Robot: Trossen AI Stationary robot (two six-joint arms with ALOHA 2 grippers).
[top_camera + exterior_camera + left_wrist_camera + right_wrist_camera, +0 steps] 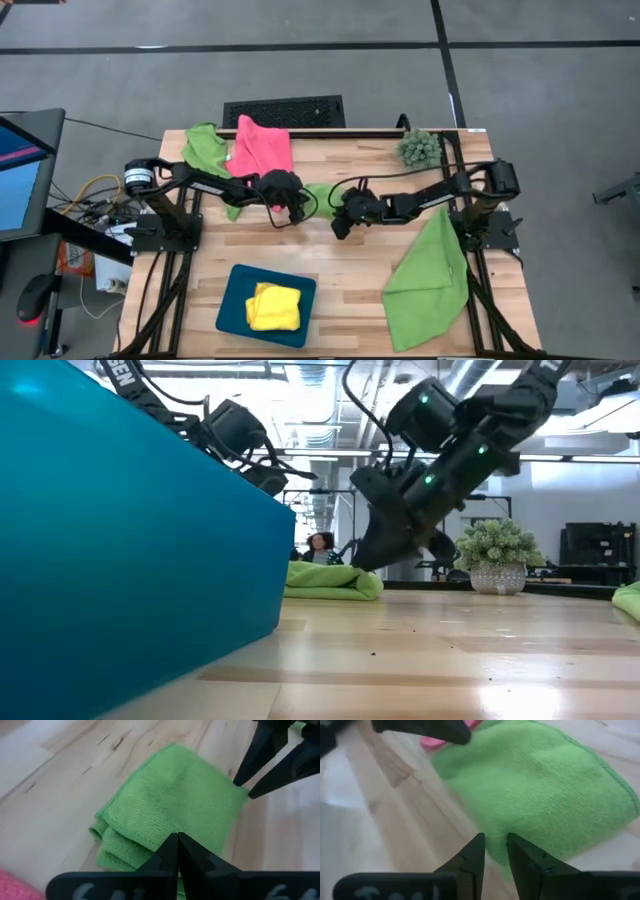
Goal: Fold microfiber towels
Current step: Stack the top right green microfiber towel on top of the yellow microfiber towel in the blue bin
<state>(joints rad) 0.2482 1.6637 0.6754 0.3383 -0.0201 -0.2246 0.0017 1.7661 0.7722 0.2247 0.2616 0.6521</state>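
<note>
Flanking the folded green towel (320, 193): pink towel (262, 146), plant (420, 148).

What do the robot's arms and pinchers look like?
Both arms are dark, jointed tubes with black cables looping along them. The left arm has a silver ring near its base; small green lights glow on the right arm. Each gripper, left and right, has two thin, black, pointed fingers.

Legible text: very little. In the low view, white capital letters run along my arm link (122, 374) at the upper left; only a fragment shows, roughly "EN". In both wrist views, pale marks sit on the dark bar under my fingers, too cut off to read. Nothing else readable.
</note>
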